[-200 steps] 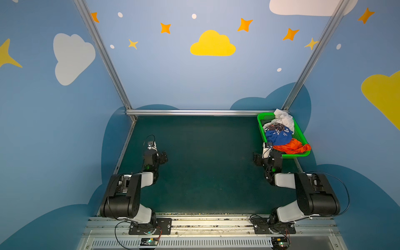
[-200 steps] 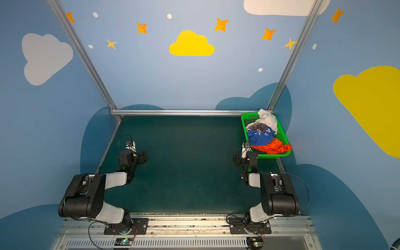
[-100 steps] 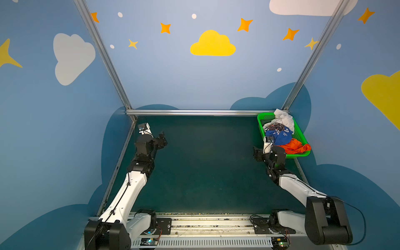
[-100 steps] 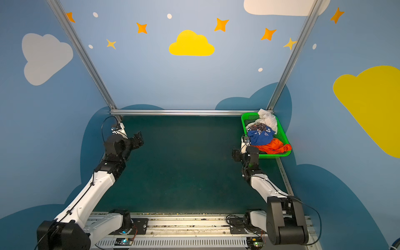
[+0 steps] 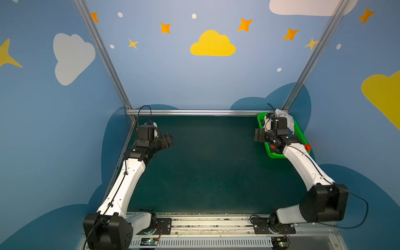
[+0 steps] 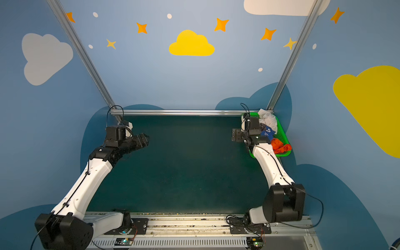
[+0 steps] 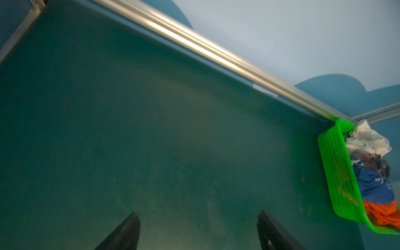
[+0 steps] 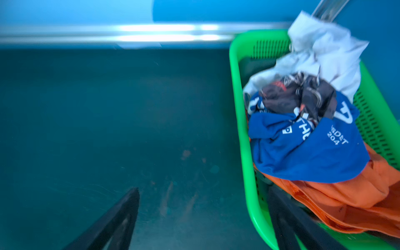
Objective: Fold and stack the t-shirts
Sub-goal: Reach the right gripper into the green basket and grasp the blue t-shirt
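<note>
The t-shirts lie crumpled in a green mesh basket [image 8: 234, 65] at the back right corner. The white one [image 8: 324, 47] is at the far end, the blue one [image 8: 303, 151] with white lettering in the middle, and the orange one [image 8: 357, 194] at the near end. A dark printed fold sits between white and blue. My right gripper [image 8: 203, 191] is open and empty, held above the basket's inner wall, one finger over the mat and one over the orange cloth. My left gripper [image 7: 198, 214] is open and empty, above the mat at the back left [image 5: 167, 140].
A dark green mat [image 5: 205, 164] covers the table. An aluminium rail [image 5: 194, 112] runs along the back, with slanted posts at both back corners. Blue walls close in the left, right and back. In both top views the basket [image 6: 283, 154] stands against the right wall.
Both arms have unfolded from a tucked pose near the front and reached towards the back. The right gripper has come up beside the basket. The left gripper has risen at the back left.
</note>
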`<action>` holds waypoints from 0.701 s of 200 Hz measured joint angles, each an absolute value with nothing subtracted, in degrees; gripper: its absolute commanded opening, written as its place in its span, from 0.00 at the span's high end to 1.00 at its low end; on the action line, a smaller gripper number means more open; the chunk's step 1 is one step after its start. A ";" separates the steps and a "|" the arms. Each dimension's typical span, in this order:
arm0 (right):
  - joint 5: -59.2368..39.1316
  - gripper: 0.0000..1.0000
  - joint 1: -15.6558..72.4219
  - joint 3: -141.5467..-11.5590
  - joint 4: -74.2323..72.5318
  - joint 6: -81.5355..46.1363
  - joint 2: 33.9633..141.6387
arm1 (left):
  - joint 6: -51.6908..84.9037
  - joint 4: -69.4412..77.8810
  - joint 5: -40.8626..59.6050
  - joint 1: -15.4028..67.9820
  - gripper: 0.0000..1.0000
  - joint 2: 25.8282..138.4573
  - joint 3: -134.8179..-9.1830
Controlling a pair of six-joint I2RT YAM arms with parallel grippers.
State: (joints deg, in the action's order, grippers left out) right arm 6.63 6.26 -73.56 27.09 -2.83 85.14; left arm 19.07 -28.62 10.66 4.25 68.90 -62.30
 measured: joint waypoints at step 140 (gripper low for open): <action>6.59 0.38 -6.63 -103.57 46.50 -3.07 114.15 | 18.92 -31.57 11.29 4.23 0.22 73.87 -62.22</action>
State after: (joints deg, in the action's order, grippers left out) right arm 6.59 -6.63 -103.57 46.50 -3.07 114.15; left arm 18.92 -31.57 11.29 4.23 73.87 -62.22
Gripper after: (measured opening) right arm 0.673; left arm 0.777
